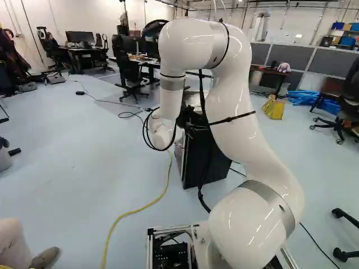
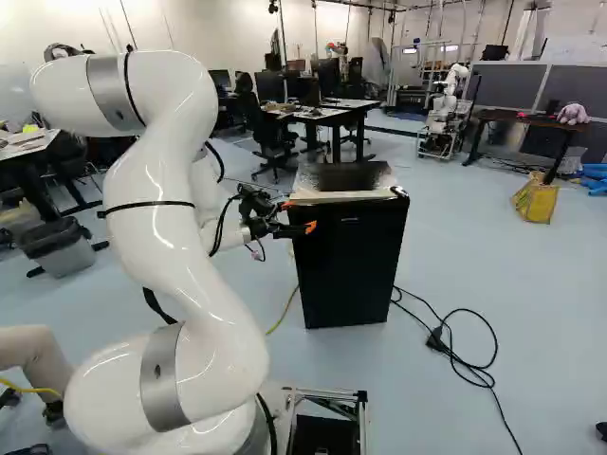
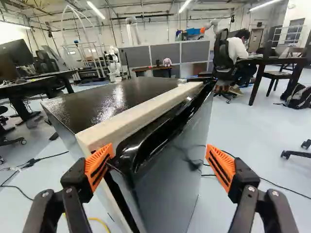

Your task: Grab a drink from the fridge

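L base view: yellow cable (image 1: 134,212) could snag if base rolls over it; qty 1, plus 1 arm (image 1: 238,112). R base view: tool (image 2: 300,216) is near fridge (image 2: 349,265) top corner, so a sideways nudge might scrape or shove it; 1 fridge, 0 drinks visible, prob. inside. Wrist view: tool wide, nothing gripped, door (image 3: 170,179) corner btwn fingers; smooth edge could slip from pads (image 3: 99,166) on closing; 2 pads, 1 door.
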Available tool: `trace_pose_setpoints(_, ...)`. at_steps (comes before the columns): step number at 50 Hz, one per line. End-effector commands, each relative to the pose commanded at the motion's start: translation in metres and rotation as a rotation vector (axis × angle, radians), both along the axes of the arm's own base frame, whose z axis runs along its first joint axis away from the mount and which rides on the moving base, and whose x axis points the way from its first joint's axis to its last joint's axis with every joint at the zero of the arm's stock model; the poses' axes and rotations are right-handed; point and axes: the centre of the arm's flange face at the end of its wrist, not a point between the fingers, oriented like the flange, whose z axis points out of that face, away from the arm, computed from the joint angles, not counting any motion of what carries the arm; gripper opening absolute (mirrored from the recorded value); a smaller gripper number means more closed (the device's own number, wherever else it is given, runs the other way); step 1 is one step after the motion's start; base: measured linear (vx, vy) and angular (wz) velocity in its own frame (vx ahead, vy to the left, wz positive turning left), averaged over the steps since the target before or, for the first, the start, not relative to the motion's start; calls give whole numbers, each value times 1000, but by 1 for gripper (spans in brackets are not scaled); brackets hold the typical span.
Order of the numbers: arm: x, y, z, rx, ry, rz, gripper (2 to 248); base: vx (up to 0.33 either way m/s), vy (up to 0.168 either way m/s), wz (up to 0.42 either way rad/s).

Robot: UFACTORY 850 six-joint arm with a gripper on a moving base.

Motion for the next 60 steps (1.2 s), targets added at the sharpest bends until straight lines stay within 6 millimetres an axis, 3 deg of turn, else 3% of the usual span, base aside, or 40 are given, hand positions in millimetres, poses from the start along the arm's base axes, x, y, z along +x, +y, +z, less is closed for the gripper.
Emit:
trace_pose_setpoints(27, -4, -3, 0, 3, 3, -43, 247, 0, 0, 0)
trace_pose_setpoints(60, -24, -7, 0, -2, 25, -86, 247, 0, 0, 0)
